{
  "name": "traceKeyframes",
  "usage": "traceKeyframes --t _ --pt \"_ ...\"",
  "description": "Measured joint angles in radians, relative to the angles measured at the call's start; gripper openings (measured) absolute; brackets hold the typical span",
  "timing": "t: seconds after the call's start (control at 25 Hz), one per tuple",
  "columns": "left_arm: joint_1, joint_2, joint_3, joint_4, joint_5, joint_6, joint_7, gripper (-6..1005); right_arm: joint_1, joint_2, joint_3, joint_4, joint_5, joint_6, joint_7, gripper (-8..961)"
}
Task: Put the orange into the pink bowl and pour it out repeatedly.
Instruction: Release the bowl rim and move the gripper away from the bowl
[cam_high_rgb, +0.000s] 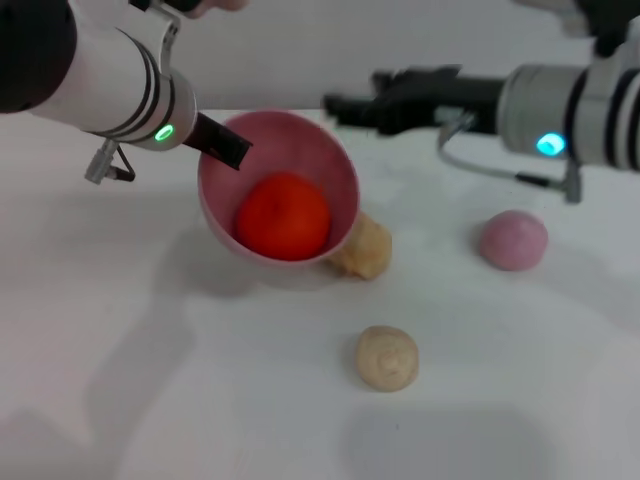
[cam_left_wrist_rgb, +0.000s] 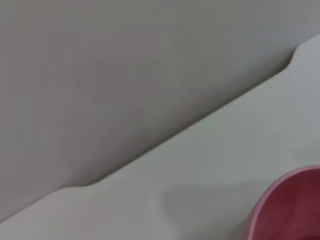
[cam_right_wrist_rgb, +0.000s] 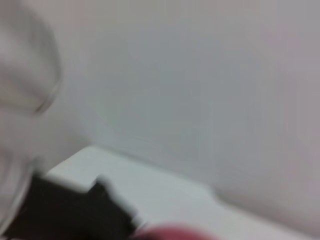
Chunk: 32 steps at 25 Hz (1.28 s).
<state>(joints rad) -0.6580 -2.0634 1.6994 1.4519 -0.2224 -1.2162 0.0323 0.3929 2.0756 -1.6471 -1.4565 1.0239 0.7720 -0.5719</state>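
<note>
Left gripper (cam_high_rgb: 228, 146) clamped on the rim of the pink bowl (cam_high_rgb: 335, 165), held tilted above the table (cam_high_rgb: 120, 340); orange (cam_high_rgb: 283, 215) inside it. Beige items (cam_high_rgb: 388, 357) lie near. Right gripper (cam_high_rgb: 345, 104) beyond the bowl; finger state cannot be told.

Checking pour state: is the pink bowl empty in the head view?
No, the orange sits inside the tilted pink bowl, which the left end effector holds at its rim.
</note>
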Motion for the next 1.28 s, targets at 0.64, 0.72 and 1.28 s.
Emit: traceKeyframes --t 0.64,0.72,1.28 --pt "0.064 -0.003 0.025 -0.002 -0.094 -0.041 -0.035 94 -0.090 0.009 0.048 -0.002 0.010 -0.284 -0.232 732" --pt "0.076 -0.003 0.028 -0.007 -0.101 -0.027 -0.041 94 -0.090 0.009 0.046 0.002 0.011 -0.286 -0.232 732" --pt "0.085 -0.001 0.028 -0.115 -0.164 0.057 -0.032 95 -0.088 0.006 0.038 0.032 0.013 -0.310 -0.233 734"
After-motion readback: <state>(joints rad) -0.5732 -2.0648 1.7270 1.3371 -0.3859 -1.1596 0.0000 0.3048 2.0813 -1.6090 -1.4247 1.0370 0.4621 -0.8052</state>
